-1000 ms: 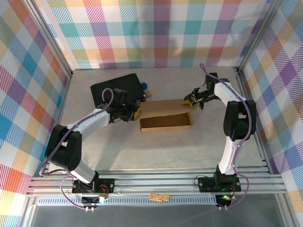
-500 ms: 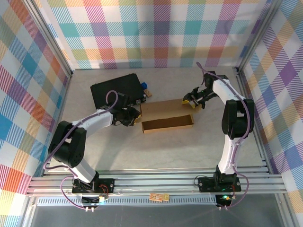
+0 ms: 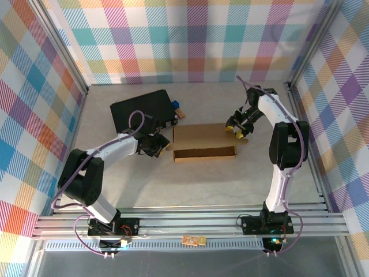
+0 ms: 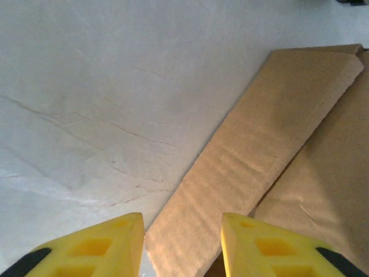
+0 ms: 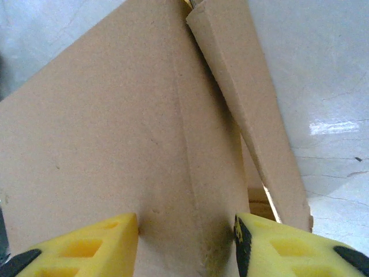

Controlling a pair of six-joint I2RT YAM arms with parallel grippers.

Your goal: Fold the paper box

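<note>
Close up, my half-open left tool (image 4: 180,222) and right tool (image 5: 185,222) straddle the plain brown cardboard box (image 3: 204,134) without clamping it. Overhead, my left arm (image 3: 109,147) and right arm (image 3: 285,144) reach inward.

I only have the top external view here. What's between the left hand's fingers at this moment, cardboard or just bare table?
Observer: Cardboard. In the left wrist view the left hand is spread, and a long strip of the paper box runs down into the gap.
Operator: Is the right hand over the box's back panel or past it?
Observer: Over it. The right wrist view shows the right hand spread, with a fold crease in the panel running between the fingers.
Operator: Anything beside that crease?
Observer: A narrow flap runs along its right, with a dark gap between them.
</note>
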